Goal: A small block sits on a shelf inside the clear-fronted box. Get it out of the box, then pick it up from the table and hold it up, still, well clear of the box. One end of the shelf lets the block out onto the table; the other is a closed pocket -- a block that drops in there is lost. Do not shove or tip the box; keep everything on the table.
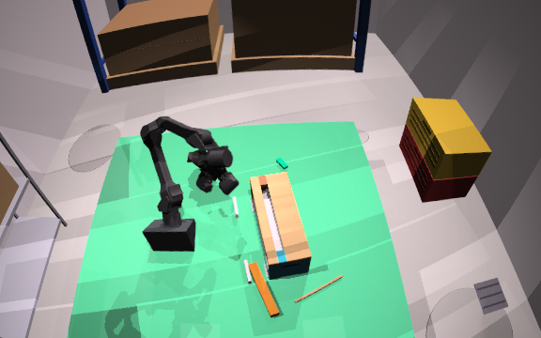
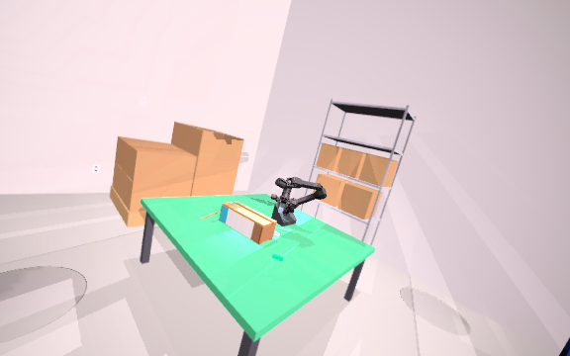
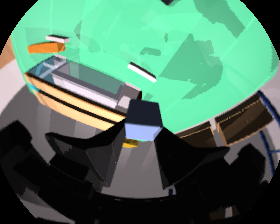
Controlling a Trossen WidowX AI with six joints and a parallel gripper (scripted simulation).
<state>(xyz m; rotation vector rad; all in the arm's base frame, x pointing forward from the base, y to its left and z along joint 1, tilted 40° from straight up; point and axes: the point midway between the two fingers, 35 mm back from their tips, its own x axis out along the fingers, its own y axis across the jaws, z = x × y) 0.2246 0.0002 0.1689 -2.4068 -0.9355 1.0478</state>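
Note:
My gripper is shut on a small block, which shows dark on one face and pale blue on another. The block is held up in the air between the fingertips. In the top view the gripper hangs to the left of the box's far end, with the block hidden by the fingers. The long wooden box stands upright on the green table, with a gap between it and the gripper.
Two white strips lie left of the box. An orange bar and a thin stick lie near its near end. A small green piece lies beyond the far end.

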